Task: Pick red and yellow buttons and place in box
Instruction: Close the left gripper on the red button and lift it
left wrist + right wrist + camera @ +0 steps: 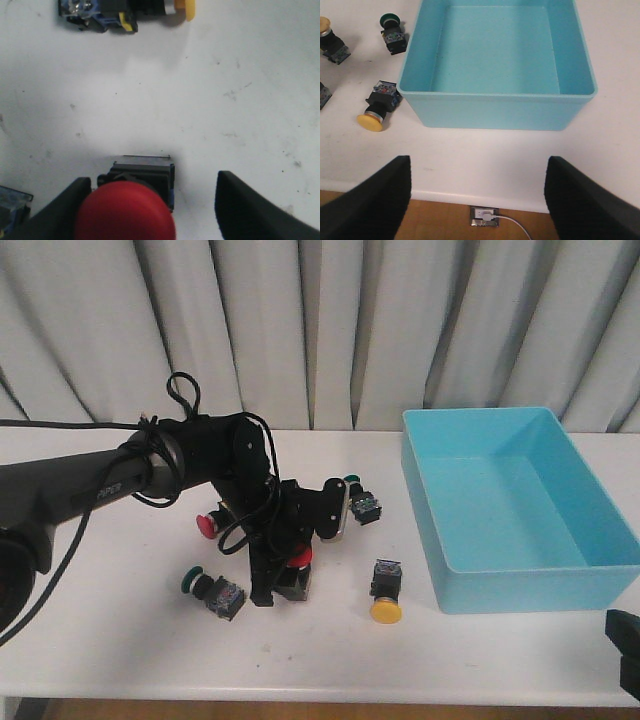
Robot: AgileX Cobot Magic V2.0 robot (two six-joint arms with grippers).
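Left gripper [278,585] low over the white table [120,640], centre-left of the front frame, fingers pointing down and jaws spread wide. Left wrist view: two black fingers [252,210] at the lower corners, and a red mushroom-capped push-button on a black switch body [127,212] sits between them, close against the finger at lower left, a clear gap to the other; nothing gripped. In the front view that red cap [299,558] just shows beside the wrist. The black left arm [90,485] comes in from the left edge, elbow raised at upper centre-left, wrist bent steeply downward, loose cable looped over it. A second red-capped button [207,525] lies left of the wrist. A green-capped button with a black and blue body [212,592] lies at lower left of the gripper; another green-capped button [362,502] sits to its upper right. A yellow-capped button on a black body [385,595] lies on its side right of the gripper, near the front wall of the large turquoise-blue plastic box [520,585], which fills the right half of the frame. Right gripper [477,200] hangs off the near table edge, jaws wide apart, holding nothing; only a black corner of it [625,650] shows at the lower right of the front view. Right wrist view looks down into the box [495,107]; its floor shows bare.
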